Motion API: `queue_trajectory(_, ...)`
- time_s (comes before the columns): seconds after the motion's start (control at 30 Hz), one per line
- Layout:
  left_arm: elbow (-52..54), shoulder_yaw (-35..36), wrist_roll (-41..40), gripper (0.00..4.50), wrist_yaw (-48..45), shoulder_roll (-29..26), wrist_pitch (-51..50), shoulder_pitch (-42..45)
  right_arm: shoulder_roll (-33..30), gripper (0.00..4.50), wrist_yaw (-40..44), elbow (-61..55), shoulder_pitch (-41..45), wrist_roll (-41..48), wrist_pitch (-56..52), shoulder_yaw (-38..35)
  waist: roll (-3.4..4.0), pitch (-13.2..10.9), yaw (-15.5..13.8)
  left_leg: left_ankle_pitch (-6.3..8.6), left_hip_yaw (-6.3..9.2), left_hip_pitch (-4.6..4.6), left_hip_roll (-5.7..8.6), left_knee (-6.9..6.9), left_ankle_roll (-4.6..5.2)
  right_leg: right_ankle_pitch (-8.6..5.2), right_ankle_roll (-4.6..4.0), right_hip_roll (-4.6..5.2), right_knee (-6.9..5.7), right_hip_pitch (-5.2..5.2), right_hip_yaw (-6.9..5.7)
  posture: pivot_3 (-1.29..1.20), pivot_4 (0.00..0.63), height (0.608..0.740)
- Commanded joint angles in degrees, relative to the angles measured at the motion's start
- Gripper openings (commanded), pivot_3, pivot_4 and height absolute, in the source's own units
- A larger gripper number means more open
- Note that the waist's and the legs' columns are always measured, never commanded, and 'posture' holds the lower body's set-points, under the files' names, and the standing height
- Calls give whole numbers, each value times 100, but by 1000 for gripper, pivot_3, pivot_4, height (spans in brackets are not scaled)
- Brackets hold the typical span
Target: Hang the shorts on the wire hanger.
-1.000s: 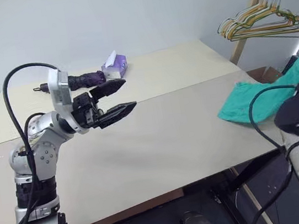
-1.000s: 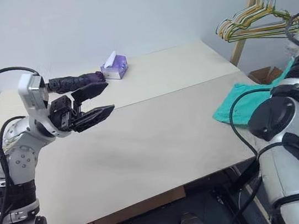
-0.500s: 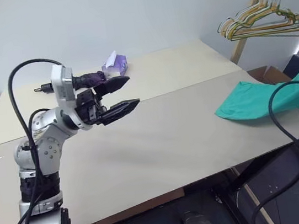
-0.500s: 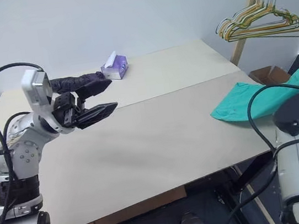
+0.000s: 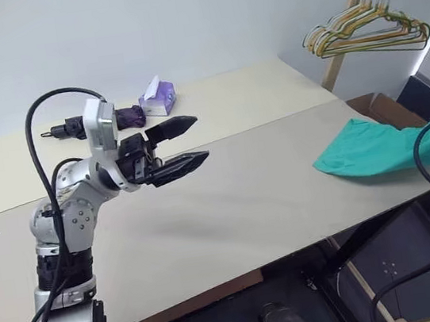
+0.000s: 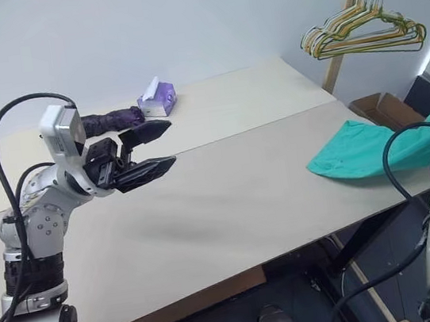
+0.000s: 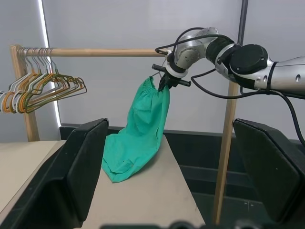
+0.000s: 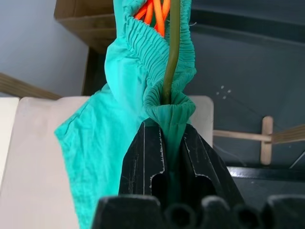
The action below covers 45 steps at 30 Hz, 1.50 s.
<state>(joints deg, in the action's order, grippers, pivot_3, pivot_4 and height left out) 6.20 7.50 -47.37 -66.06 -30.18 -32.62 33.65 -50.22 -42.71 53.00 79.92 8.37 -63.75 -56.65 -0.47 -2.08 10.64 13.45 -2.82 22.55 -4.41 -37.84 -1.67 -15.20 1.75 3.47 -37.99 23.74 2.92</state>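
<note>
1. My right hand [image 7: 167, 82] pinches the shorts [image 7: 135, 136] by the waistband, lifted off the desk [image 5: 244, 197] edge, hem trailing.
2. Left hand [image 5: 182, 145] waits wide (empty).
3. Next: threading the wire hanger [image 8: 171, 47], seemingly inside the waistband.

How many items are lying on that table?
3: an umbrella and a tissue box at the far edge, and the shorts at the right end, partly lifted off by the right gripper.
</note>
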Motion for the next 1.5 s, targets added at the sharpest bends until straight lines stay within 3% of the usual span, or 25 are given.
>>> queue_trajectory(0.03,90,44,-33,4500,-79,22,145,46,6,68,-66,31,-13,226,133,55,0,0,0,0,0,-9,0,2,0,0,0,0,4,-11,0,-154,0,740)
queue_trajectory(0.2,-14,276,-574,4500,-206,138,-105,274,106,68,-47,-118,-274,90,96,568,-1,0,17,6,5,-42,0,6,10,-2,4,-5,31,-61,-1,-153,0,740)
queue_trajectory(0.63,90,328,-436,4500,25,147,112,135,432,4461,-5,-849,-648,60,-11,1137,8,2,48,7,2,-41,7,8,12,2,15,-4,36,-62,18,-120,0,740)
queue_trajectory(0.7,116,324,-410,4500,100,155,135,108,517,4461,-52,-1078,-704,-92,-12,1425,8,2,49,8,-1,-44,7,8,12,2,16,-4,35,-62,23,-118,0,740)
queue_trajectory(1.0,132,287,-261,4500,451,141,183,109,554,4461,168,-2093,-1105,-1706,306,4001,10,3,36,8,-5,-43,8,8,12,3,20,-4,35,-59,30,-109,0,740)
queue_trajectory(1.17,20,309,-68,4500,651,64,185,-1,841,4461,1438,-3491,-1657,-1706,1300,4806,11,3,55,8,-9,-47,8,8,12,3,24,-5,33,-58,35,-82,0,740)
queue_trajectory(1.5,115,296,743,4500,1011,-664,129,-977,1004,4461,4891,-5472,-3301,-1217,1750,6239,5,4,-172,8,-7,-50,7,7,14,4,27,-7,29,-58,36,24,0,740)
